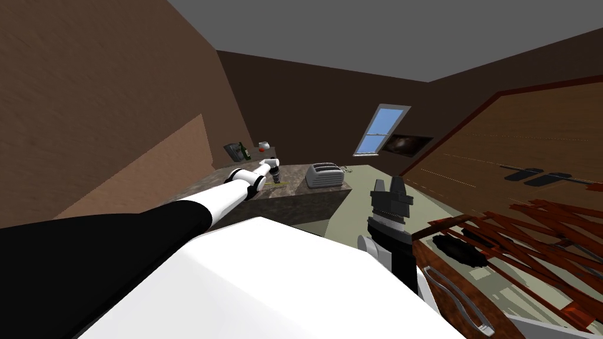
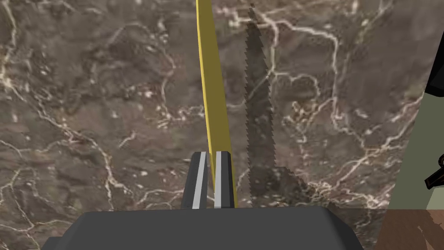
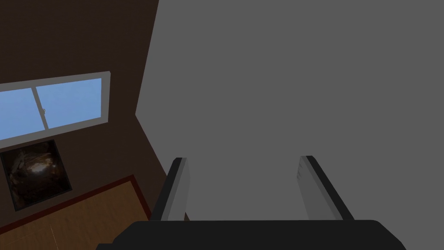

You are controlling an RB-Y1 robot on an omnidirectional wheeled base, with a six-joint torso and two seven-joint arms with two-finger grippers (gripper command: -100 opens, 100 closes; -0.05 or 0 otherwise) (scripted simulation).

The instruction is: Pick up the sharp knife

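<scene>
The knife (image 2: 212, 87) is long, thin and yellow, seen edge-on and reaching straight out from my left gripper (image 2: 211, 182). The two fingers are shut on its near end. Its saw-toothed shadow falls on the brown marbled counter (image 2: 108, 108), a little apart from the blade. In the head view my left arm stretches out over that counter (image 1: 297, 176), with the left gripper (image 1: 275, 173) pointing down at it. My right gripper (image 1: 388, 185) is raised by my chest, well off the counter, its fingers open and holding nothing (image 3: 243, 186).
A grey toaster (image 1: 324, 175) stands on the counter right of my left hand. A green bottle (image 1: 244, 152) and a small red thing (image 1: 261, 150) sit at the back. The counter's edge drops to a pale green floor (image 2: 418, 152). Red-brown slatted furniture (image 1: 530, 235) is at my right.
</scene>
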